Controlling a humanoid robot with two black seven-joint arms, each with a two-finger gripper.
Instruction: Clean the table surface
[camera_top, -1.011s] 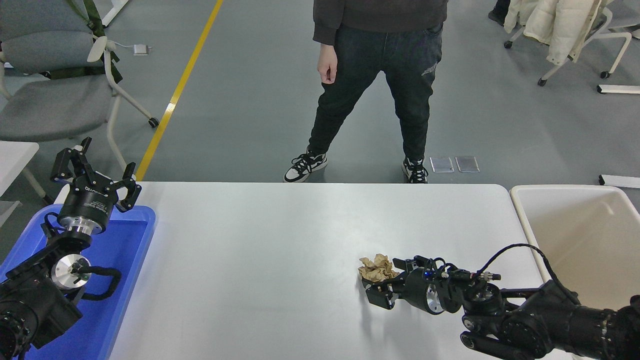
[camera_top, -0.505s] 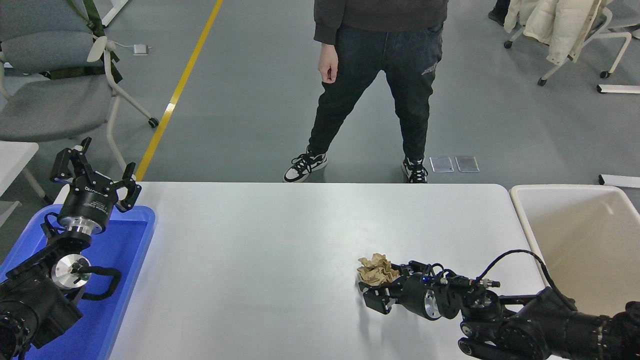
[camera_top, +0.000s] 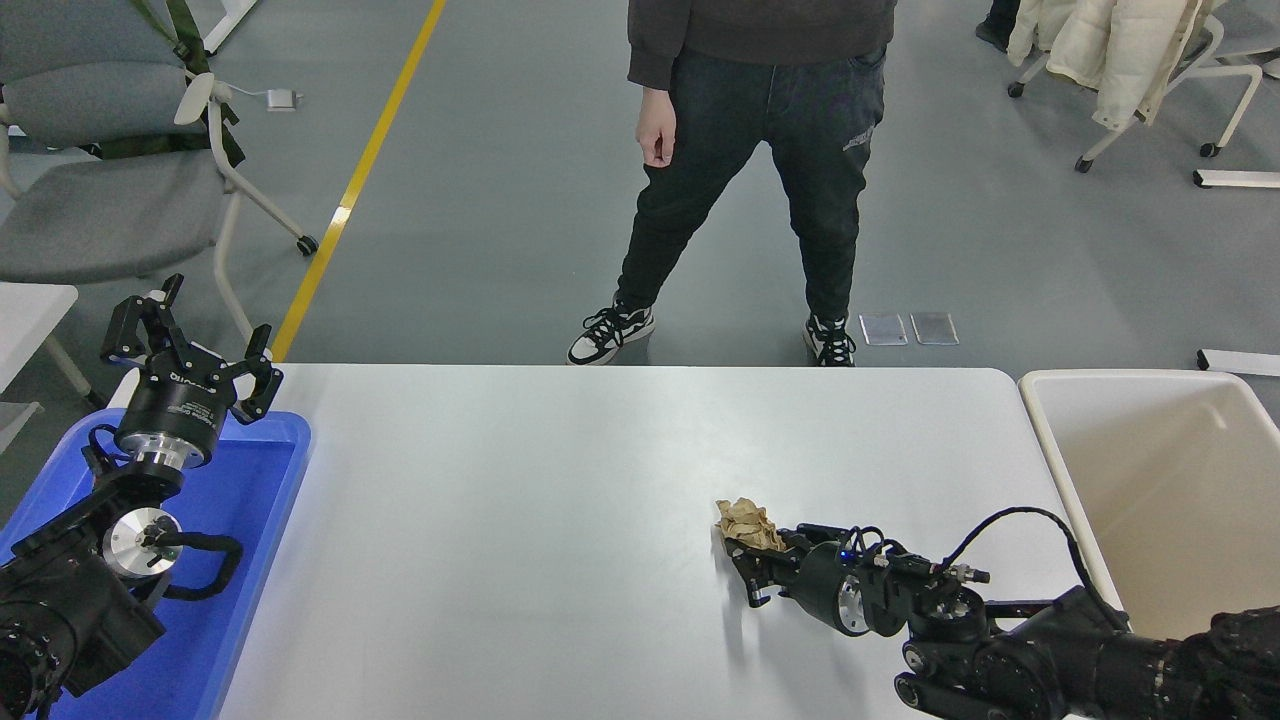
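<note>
Your right gripper clenches the crumpled brown paper ball on the table surface; dropping it into the beige tub remains. Left gripper parked, jaws released.

crumpled brown paper wad, smooth matt table surface

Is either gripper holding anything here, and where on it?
The right gripper is shut on the crumpled brown paper ball, gripping its near, lower side on the table surface. The left gripper is open and holds nothing.
</note>
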